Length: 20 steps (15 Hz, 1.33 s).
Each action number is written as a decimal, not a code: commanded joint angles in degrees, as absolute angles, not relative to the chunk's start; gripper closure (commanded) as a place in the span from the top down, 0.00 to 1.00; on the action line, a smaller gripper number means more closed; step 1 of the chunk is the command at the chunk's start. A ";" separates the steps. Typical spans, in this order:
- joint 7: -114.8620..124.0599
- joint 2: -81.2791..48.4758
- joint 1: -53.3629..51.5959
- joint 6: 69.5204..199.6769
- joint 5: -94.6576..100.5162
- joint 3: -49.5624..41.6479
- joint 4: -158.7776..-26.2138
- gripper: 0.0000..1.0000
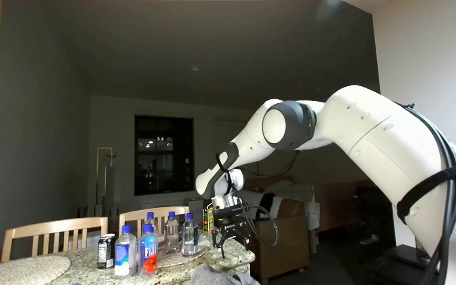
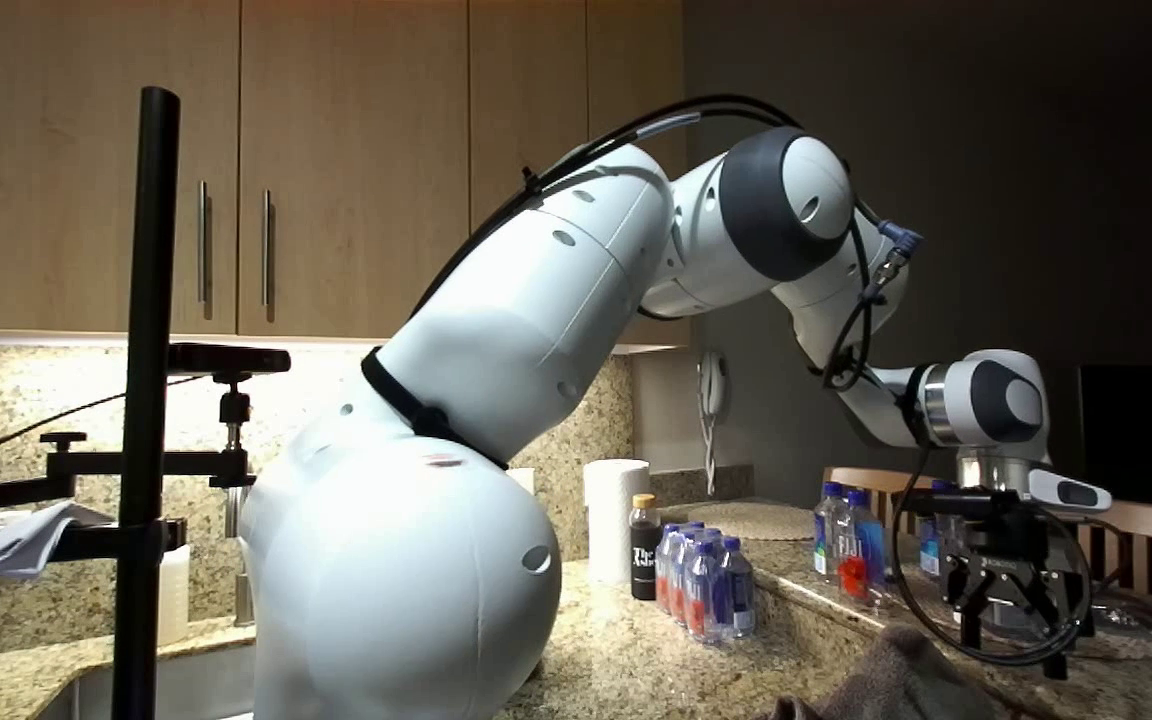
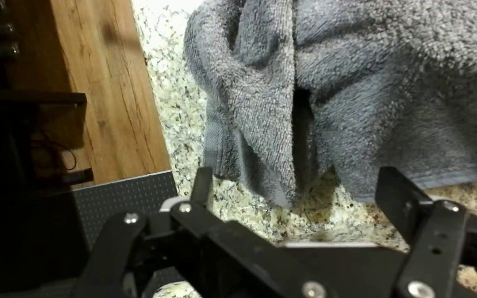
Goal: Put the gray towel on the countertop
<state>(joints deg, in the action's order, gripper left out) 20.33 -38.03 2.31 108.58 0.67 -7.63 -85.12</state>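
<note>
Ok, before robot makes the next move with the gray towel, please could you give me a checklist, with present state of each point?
1. Gripper open: ok, jaws wide apart.
2. Gray towel on the countertop: ok in the wrist view.
3. Towel flat: not ok, bunched in folds.
4. Whole towel visible: not ok, every view cuts it off.
5. Gripper apart from bottles: ok, an exterior view shows a gap.
6. Gripper clear of towel: cannot tell.

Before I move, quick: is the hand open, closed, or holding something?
Hand: open, holding nothing; the gray towel lies on the countertop, ungripped.
</note>
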 commanded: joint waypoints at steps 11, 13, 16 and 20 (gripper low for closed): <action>12.58 -43.86 5.17 120.43 -3.99 -5.19 -89.39 1.00; 12.88 -44.68 5.13 121.12 -3.60 -5.71 -88.63 1.00; 13.20 -44.87 5.17 121.15 -3.10 -6.58 -88.30 1.00; 13.69 -44.36 5.47 119.45 -3.01 -7.77 -87.88 1.00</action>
<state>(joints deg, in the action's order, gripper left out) 15.02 -45.00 4.50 120.18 -3.49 -7.53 -87.77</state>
